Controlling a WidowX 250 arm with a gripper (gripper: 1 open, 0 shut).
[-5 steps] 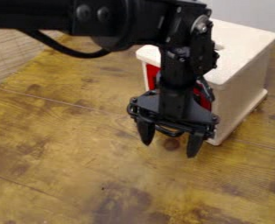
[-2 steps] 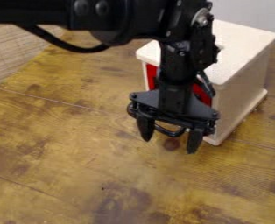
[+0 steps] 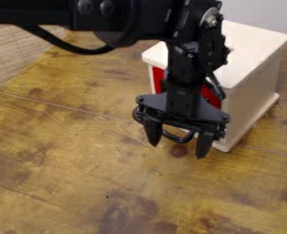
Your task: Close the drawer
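Note:
The red drawer [image 3: 160, 69] sits in the cream-white cube casing [image 3: 257, 64] at the upper right; only parts of its red front show beside the arm. Its black wire loop handle [image 3: 175, 135] hangs between the fingers. My gripper [image 3: 175, 144] is directly in front of the drawer front, pointing down, fingers spread apart and holding nothing. The black arm hides most of the drawer front, so how far the drawer sticks out is unclear.
A worn wooden tabletop [image 3: 73, 164] stretches to the left and front. A pale woven mat [image 3: 12, 55] lies at the upper left. The casing's base [image 3: 238, 137] stands just right of the gripper.
The gripper has shifted very slightly toward the drawer front; otherwise nothing has visibly changed.

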